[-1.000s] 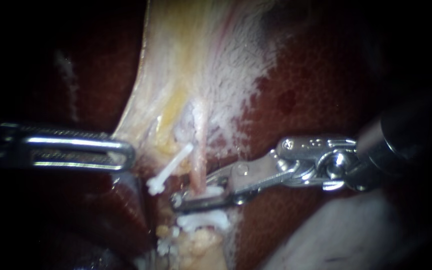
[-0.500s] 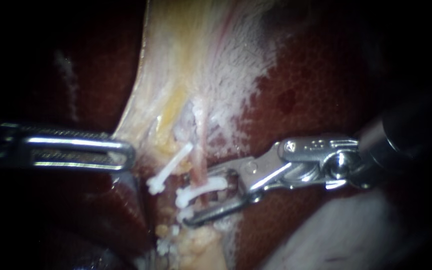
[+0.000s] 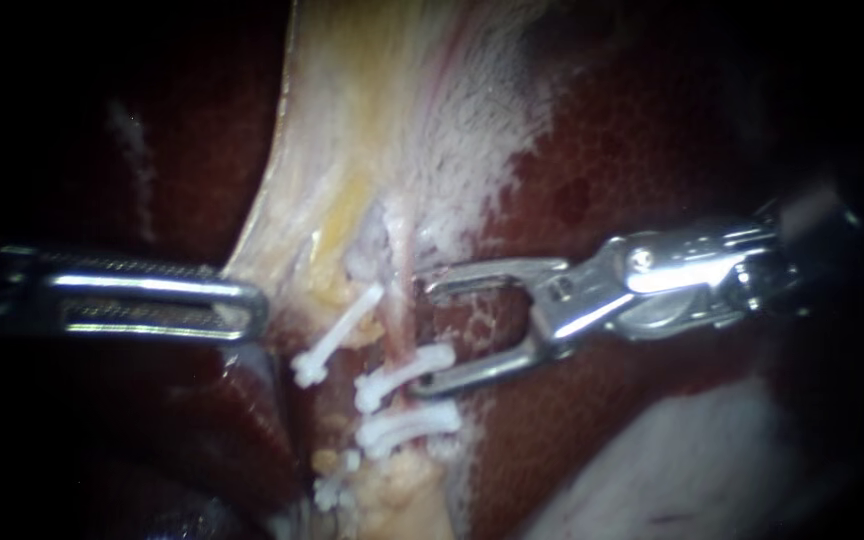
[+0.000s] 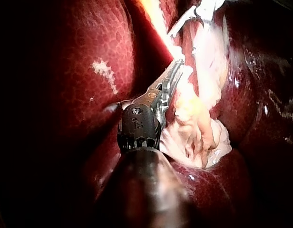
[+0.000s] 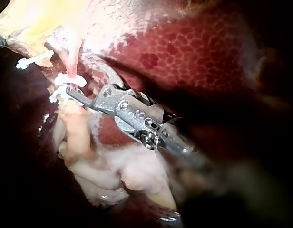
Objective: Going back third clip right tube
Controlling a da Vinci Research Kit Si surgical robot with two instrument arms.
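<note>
The right tube [image 3: 399,300] is a thin pink strand running down from the pale gallbladder tissue [image 3: 372,130]. Three white clips sit across it, an upper one [image 3: 402,375] and two close together below. Another white clip [image 3: 337,335] lies slanted on the left tube. My right instrument [image 3: 430,337] stands just right of the right tube with its jaws open and empty, the lower jaw tip touching the upper clip's end. My left instrument [image 3: 247,305] is shut on the edge of the pale tissue, as its wrist view [image 4: 174,71] also shows.
Dark red liver [image 3: 632,150] lies around and behind the tubes. Yellowish fatty tissue [image 3: 392,490] with a small white piece [image 3: 332,492] sits below the clips. A pale fold [image 3: 672,470] fills the lower right.
My right instrument's jaws opened off the right tube, leaving a white clip on it, then drew back up and to the right. My left instrument has held still.
</note>
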